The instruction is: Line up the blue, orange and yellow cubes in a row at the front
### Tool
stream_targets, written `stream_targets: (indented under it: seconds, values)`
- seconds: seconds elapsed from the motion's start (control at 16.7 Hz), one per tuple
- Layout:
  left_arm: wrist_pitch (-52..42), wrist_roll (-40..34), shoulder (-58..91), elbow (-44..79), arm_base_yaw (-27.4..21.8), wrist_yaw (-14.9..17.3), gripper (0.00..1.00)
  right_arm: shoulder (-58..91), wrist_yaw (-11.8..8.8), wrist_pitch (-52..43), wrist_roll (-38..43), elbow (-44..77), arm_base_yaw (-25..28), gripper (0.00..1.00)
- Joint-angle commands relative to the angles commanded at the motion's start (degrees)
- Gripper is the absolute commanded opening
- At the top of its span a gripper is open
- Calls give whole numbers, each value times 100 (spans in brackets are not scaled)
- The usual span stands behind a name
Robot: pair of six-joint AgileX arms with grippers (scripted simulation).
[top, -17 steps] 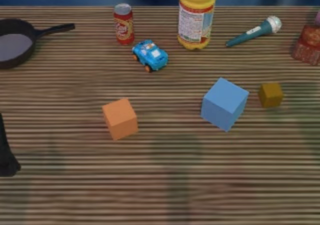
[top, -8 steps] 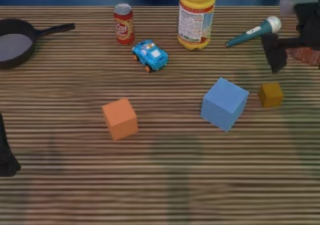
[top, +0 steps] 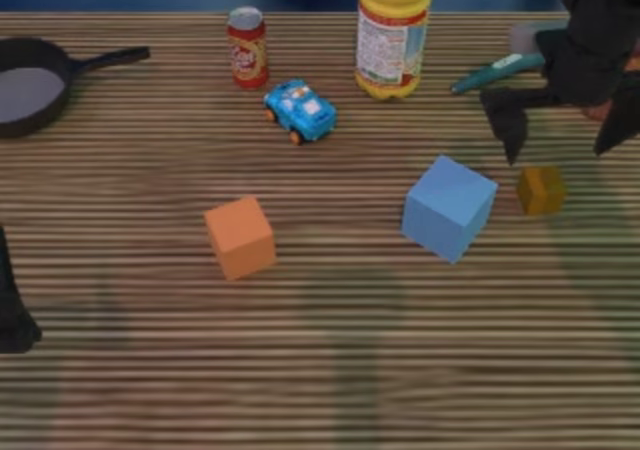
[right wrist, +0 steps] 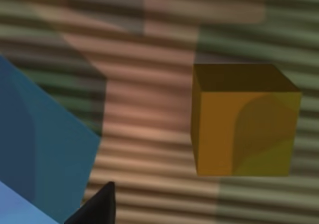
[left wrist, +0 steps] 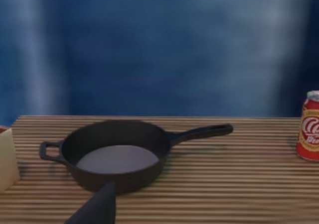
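Top view has the right tool (top: 562, 130) hanging over the far right part of the desk (top: 330, 370), fingers spread wide with nothing between them. The small mustard-yellow cube (top: 541, 190) sits on the desk just below and slightly in front of that open gap, untouched. The big light-blue cube (top: 449, 207) is near it, off to the tool's left side, turned at an angle. The medium orange cube (top: 240, 236) is well apart from the tool, over toward the desk's left half.

The right wrist view gives what the top one can't: a close look at the yellow cube (right wrist: 244, 122), plain and matte, with a rounded shadow across one face, and a corner of the blue cube (right wrist: 45, 164) beside it but not touching. One dark fingertip (right wrist: 97, 206) pokes in at the edge.

The left tool (top: 15, 310) is parked at the desk's left edge; can't really tell its finger state, only a dark tip shows in its wrist view. That view shows the black frying pan (left wrist: 117, 152) and the red soda can (left wrist: 310, 132) side-on.

Count: three cubes, one blue toy car (top: 300, 110), one pan, one can, one yellow bottle (top: 392, 35), one teal microphone (top: 495, 72).
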Motion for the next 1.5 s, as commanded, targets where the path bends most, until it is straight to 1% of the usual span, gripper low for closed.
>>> stream_targets:
  seconds: [0.36, 0.78, 1.08, 1.5]
  values:
    - [0, 0, 0, 0, 0, 0, 100, 16, 0, 106, -11, -101, -22, 100]
    - [0, 0, 0, 0, 0, 0, 100, 449, 5, 1599, 11, -1120, 5, 100]
    - [0, 0, 0, 0, 0, 0, 100, 499, 6, 1715, 14, -1216, 8, 100]
    - [0, 0, 0, 0, 0, 0, 100, 499, 6, 1715, 14, -1216, 8, 47]
